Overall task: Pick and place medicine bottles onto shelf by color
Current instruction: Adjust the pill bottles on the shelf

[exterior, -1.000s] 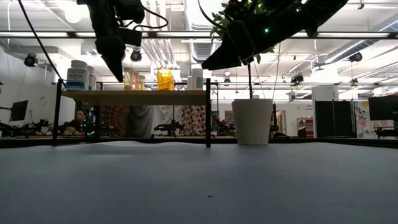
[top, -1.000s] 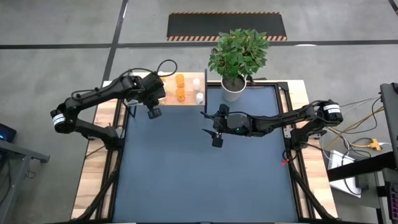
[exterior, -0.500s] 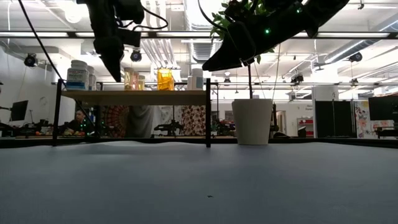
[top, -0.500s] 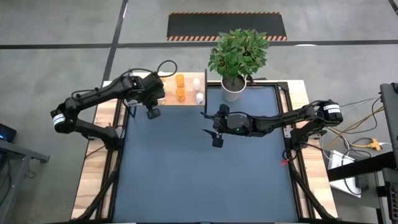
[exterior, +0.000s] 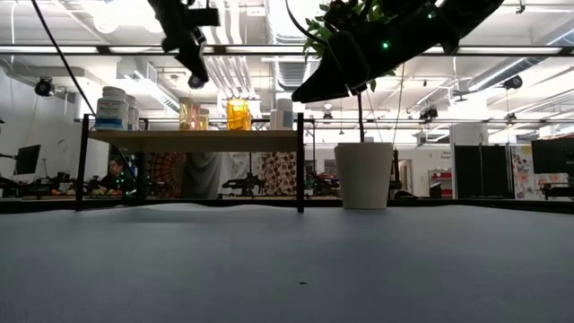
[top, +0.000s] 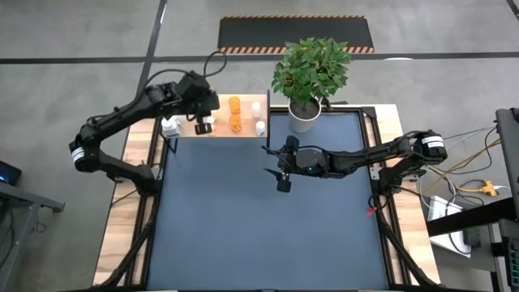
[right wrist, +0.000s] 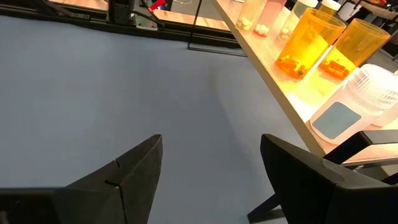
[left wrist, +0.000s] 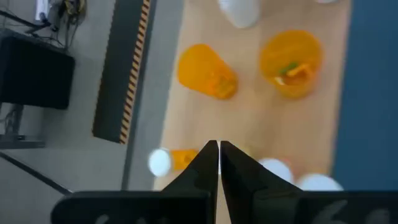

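Observation:
The shelf [top: 219, 128], a light wood board on thin black legs, stands at the table's far left. On it stand two orange medicine bottles [top: 234, 113] and white ones [top: 259, 118], with more white ones [top: 170, 126] at its left end. My left gripper [top: 203, 127] hovers shut above the board, left of the orange bottles [left wrist: 207, 71], holding nothing. My right gripper [top: 281, 174] hangs open over the middle of the table, with nothing between its fingers [right wrist: 140, 165]; the shelf's bottles [right wrist: 308, 43] are off to its side.
A white pot with a green plant [top: 306, 113] stands right of the shelf at the table's far edge. The dark blue tabletop [top: 268, 235] stretches toward the near edge. In the low view the shelf board [exterior: 193, 139] sits raised on black legs.
My left gripper has risen and gone toward the table's far edge, from in front of the shelf to above its board, rolling as it went. It has stayed shut. The white bottles at the shelf's left end now show beside it.

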You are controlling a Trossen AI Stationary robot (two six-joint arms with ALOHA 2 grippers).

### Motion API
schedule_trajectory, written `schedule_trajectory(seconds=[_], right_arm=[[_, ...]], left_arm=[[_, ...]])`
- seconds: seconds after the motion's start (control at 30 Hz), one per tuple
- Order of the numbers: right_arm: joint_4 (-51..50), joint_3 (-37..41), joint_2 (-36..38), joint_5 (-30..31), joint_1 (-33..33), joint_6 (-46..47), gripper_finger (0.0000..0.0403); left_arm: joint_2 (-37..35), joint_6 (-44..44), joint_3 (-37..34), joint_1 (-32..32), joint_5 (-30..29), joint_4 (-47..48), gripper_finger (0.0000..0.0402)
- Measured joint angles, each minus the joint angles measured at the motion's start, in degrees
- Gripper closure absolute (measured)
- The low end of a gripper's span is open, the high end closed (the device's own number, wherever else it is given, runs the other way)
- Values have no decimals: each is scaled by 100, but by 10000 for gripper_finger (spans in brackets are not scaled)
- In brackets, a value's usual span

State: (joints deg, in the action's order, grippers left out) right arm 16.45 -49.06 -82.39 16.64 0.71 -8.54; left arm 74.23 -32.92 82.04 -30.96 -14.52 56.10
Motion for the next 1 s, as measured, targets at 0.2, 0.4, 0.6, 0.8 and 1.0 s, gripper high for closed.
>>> schedule_trajectory(seconds=[0.2, 0.4, 0.6, 0.8, 1.0], right_arm=[[-6, 0, 0, 0, 0, 0, 142], [-44, 0, 0, 0, 0, -6, 142], [-105, 1, 0, 120, 0, -4, 142], [-122, 2, 0, 147, 0, 2, 142], [-122, 2, 0, 147, 0, 2, 142]], left_arm=[[495, -265, 6, -354, 112, -42, 402], [869, -261, 11, -481, 53, 130, 402], [835, -232, 10, -482, 30, 177, 402], [597, -189, -7, -481, 55, 253, 402], [549, -197, -9, -481, 43, 122, 402]])
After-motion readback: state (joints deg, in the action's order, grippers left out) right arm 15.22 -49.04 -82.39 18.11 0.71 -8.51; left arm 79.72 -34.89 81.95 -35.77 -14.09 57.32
